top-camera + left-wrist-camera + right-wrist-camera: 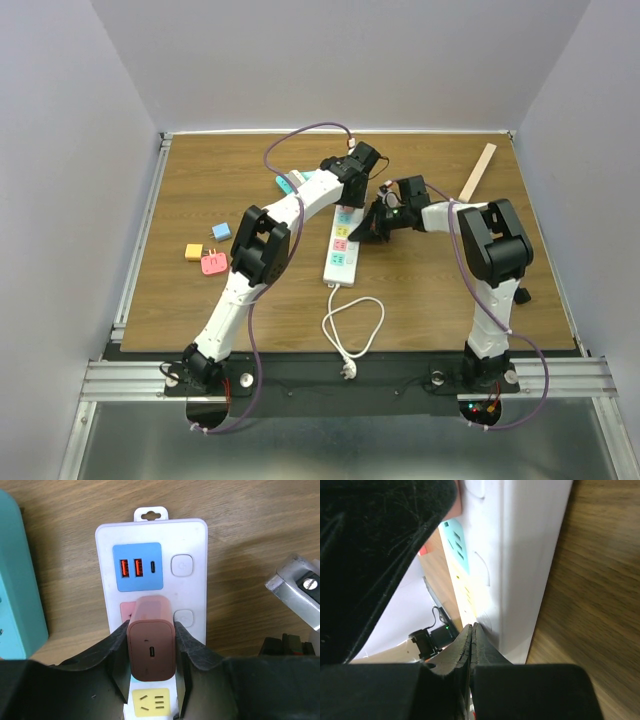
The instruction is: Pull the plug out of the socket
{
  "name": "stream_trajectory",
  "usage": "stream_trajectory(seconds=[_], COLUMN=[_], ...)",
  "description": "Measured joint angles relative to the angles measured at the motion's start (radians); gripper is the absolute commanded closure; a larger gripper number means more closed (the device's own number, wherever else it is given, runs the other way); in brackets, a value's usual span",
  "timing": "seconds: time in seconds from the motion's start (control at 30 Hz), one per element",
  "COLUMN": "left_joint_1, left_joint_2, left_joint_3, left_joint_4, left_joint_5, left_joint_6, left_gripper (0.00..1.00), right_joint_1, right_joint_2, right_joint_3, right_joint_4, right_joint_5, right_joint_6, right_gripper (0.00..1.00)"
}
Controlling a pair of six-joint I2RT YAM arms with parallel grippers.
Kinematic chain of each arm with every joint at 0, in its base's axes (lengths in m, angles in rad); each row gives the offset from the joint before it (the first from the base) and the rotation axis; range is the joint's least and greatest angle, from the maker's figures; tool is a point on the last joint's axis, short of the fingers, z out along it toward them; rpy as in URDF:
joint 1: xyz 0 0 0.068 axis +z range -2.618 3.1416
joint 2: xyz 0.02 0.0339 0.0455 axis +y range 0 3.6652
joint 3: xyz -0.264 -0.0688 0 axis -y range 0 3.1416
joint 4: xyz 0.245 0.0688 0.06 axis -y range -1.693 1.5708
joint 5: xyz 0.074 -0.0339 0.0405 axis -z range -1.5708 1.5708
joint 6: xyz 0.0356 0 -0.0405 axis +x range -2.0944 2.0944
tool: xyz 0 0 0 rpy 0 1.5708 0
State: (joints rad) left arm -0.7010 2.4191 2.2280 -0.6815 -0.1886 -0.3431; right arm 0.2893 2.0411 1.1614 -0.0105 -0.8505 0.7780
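Observation:
A white power strip lies in the middle of the wooden table, with coloured sockets. A reddish-brown plug stands in its pink socket. My left gripper reaches down over the strip and is shut on the plug, one finger against each side. In the top view it hides the plug. My right gripper is shut and empty, its tips pressed on the strip's right edge.
A teal block lies just left of the strip's far end. A blue block, a yellow block and a pink plug lie to the left. A wooden stick lies far right. The strip's white cable loops near.

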Motion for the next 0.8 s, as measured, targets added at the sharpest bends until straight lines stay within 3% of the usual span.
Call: stream_trajectory(seconds=[0.6, 0.8], left_joint_1=[0.006, 0.017], left_joint_2=[-0.010, -0.143], left_joint_3=[0.006, 0.006], left_joint_4=[-0.054, -0.056], left_joint_5=[-0.002, 0.005], left_joint_6=[-0.023, -0.044], left_gripper=[1.00, 1.00], right_joint_1=[0.000, 0.001], right_joint_2=[0.045, 0.052], right_joint_3=[0.019, 0.033], right_joint_4=[0.019, 0.011], right_joint_5=[-0.045, -0.038], right_joint_6=[0.058, 0.057], right_gripper=[1.00, 1.00])
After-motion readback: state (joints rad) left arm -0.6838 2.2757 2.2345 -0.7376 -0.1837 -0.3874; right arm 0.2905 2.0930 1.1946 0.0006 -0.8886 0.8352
